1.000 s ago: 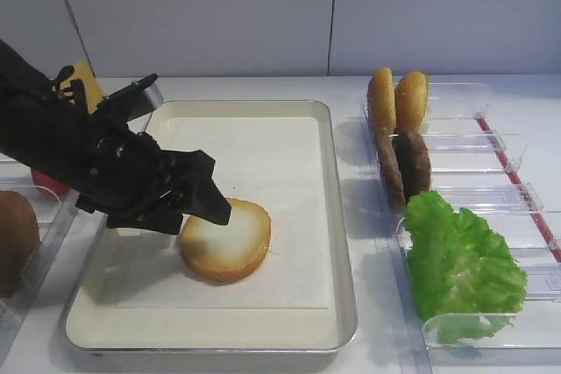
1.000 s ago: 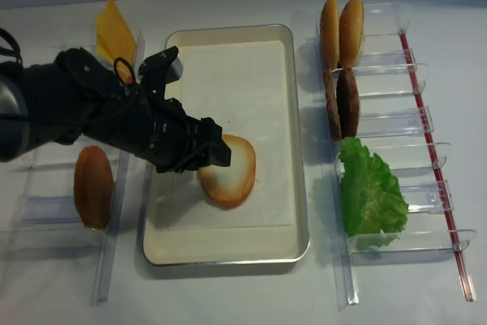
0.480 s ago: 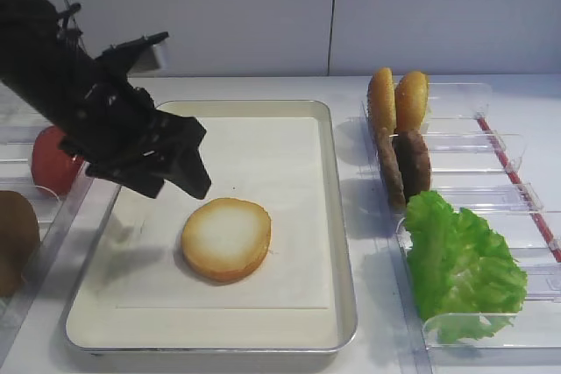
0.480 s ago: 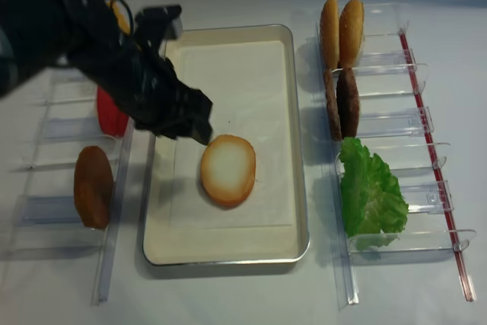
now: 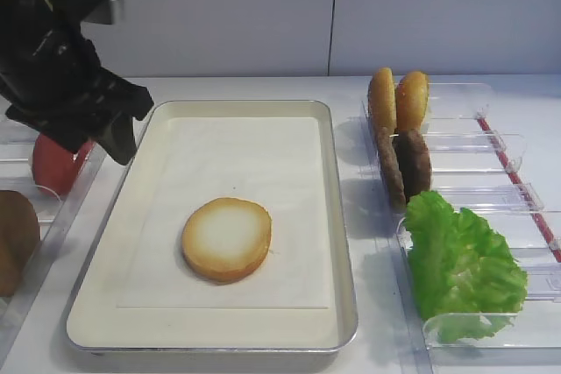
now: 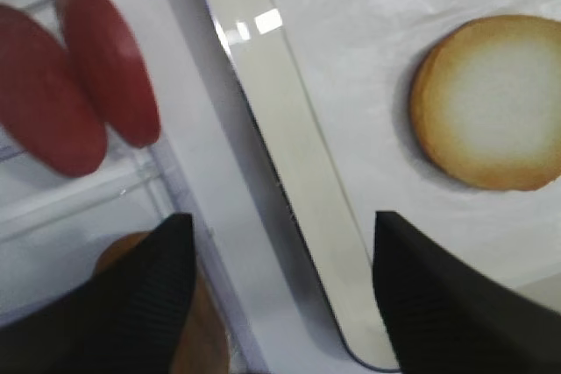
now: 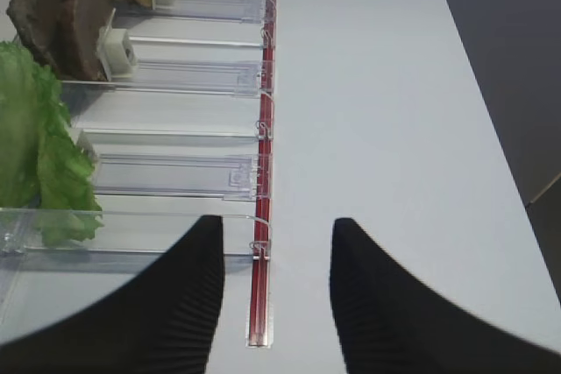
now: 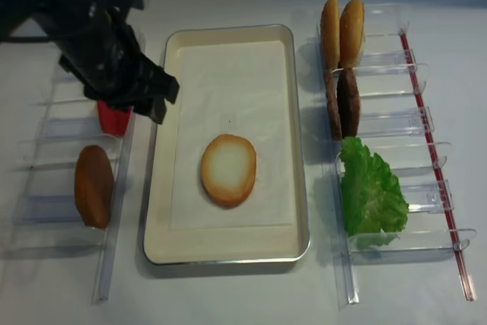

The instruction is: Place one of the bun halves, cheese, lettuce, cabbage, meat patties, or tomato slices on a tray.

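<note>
A round bun half (image 5: 226, 238) (image 8: 228, 170) (image 6: 491, 102) lies flat, pale face up, on the cream tray (image 5: 237, 142) (image 8: 228, 66) (image 6: 294, 190). Nothing touches it. My left gripper (image 5: 123, 129) (image 8: 161, 103) (image 6: 280, 216) hangs open and empty above the tray's left rim, well clear of the bun. Red tomato slices (image 6: 105, 85) (image 5: 54, 164) stand in the left bin. Meat patties (image 5: 403, 164) (image 8: 344, 104) and lettuce (image 5: 460, 260) (image 8: 369, 188) sit in the right bins. My right gripper (image 7: 276, 221) is open over the bare table. Cheese and cabbage are out of view.
Clear plastic bins flank the tray. A brown domed bun piece (image 5: 13, 238) (image 8: 93, 186) sits on the left, and two orange-golden bun pieces (image 5: 396, 98) (image 8: 341, 32) stand at the back right. A red strip (image 7: 261, 216) edges the right bins.
My left gripper has lifted off the bun half and swung back and left to the tray's left rim. The bun half stays where it lay on the tray.
</note>
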Controlling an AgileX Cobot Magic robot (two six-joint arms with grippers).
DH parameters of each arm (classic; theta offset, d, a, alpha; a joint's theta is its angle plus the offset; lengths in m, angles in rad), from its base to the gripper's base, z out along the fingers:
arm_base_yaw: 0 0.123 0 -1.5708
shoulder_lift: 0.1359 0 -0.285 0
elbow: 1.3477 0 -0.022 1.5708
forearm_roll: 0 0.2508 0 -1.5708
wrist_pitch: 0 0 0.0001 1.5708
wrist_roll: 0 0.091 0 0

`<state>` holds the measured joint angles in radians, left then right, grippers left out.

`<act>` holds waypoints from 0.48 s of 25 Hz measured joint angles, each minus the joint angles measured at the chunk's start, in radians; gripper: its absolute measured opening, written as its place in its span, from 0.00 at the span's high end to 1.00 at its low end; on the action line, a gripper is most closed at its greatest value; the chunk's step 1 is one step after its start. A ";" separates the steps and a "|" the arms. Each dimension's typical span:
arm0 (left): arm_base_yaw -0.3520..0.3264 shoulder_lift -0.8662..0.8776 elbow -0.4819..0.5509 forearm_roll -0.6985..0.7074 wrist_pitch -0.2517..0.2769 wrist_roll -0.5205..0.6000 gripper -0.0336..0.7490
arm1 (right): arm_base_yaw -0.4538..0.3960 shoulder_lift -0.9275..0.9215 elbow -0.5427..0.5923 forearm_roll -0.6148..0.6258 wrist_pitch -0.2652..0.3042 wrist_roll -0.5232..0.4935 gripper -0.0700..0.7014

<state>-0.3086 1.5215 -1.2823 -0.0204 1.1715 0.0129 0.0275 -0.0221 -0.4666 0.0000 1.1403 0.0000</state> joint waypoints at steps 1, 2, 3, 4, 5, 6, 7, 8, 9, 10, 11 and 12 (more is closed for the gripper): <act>0.000 -0.026 0.003 0.020 0.023 -0.013 0.41 | 0.000 0.000 0.000 0.000 0.000 0.000 0.49; 0.000 -0.053 0.010 0.042 0.036 -0.019 0.41 | 0.000 0.000 0.000 0.000 0.000 0.000 0.49; 0.000 -0.098 0.028 0.057 0.041 -0.023 0.41 | 0.000 0.000 0.000 0.000 0.000 0.000 0.49; 0.000 -0.135 0.048 0.064 0.043 -0.028 0.41 | 0.000 0.000 0.000 0.000 0.000 0.000 0.49; 0.000 -0.184 0.084 0.068 0.047 -0.030 0.41 | 0.000 0.000 0.000 0.000 0.000 0.000 0.49; 0.000 -0.228 0.115 0.068 0.050 -0.032 0.41 | 0.000 0.000 0.000 0.000 0.000 0.000 0.49; 0.000 -0.294 0.155 0.068 0.054 -0.040 0.41 | 0.000 0.000 0.000 0.000 0.000 0.000 0.49; 0.000 -0.344 0.191 0.068 0.054 -0.048 0.41 | 0.000 0.000 0.000 0.000 0.000 0.000 0.49; 0.000 -0.397 0.234 0.068 0.054 -0.057 0.41 | 0.000 0.000 0.000 0.000 0.000 0.000 0.49; 0.000 -0.472 0.276 0.070 0.052 -0.068 0.41 | 0.000 0.000 0.000 0.000 0.000 0.000 0.49; 0.000 -0.540 0.309 0.069 0.050 -0.070 0.41 | 0.000 0.000 0.000 0.000 0.000 0.000 0.49; 0.000 -0.597 0.344 0.069 0.050 -0.072 0.41 | 0.000 0.000 0.000 0.000 0.000 0.000 0.49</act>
<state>-0.3086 0.9243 -0.9382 0.0483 1.2217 -0.0591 0.0275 -0.0221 -0.4666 0.0000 1.1403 0.0000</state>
